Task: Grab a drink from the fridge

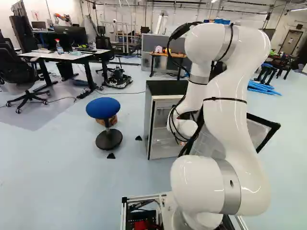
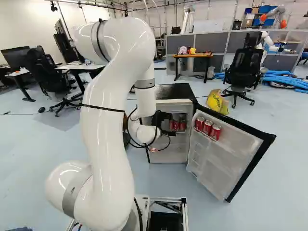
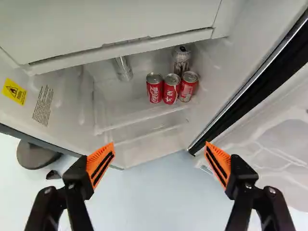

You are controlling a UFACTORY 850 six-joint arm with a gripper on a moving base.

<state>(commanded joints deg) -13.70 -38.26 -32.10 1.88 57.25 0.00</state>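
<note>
In the right base view my gripper [image 2: 169, 124] is at the open front of the small fridge [image 2: 174, 90]. The wrist view shows the gripper [image 3: 159, 158] open, its orange-padded fingers wide apart with nothing between them. Ahead of it, inside the fridge, three red cans stand side by side on a shelf: one [image 3: 154, 90], a middle one [image 3: 170, 91] and a third [image 3: 188, 88]. Behind them are a silver can [image 3: 181, 61] and, apart from it, a clear or silvery container [image 3: 123, 70]. More red cans [image 2: 207, 127] sit in the rack of the opened door.
The fridge door [image 2: 226, 154] stands wide open to the fridge's right. A blue stool [image 1: 103, 108] is left of the fridge. A yellow bag [image 2: 217, 102] and an office chair [image 2: 240, 72] are beyond the door. Another robot [image 2: 272, 43] stands far back.
</note>
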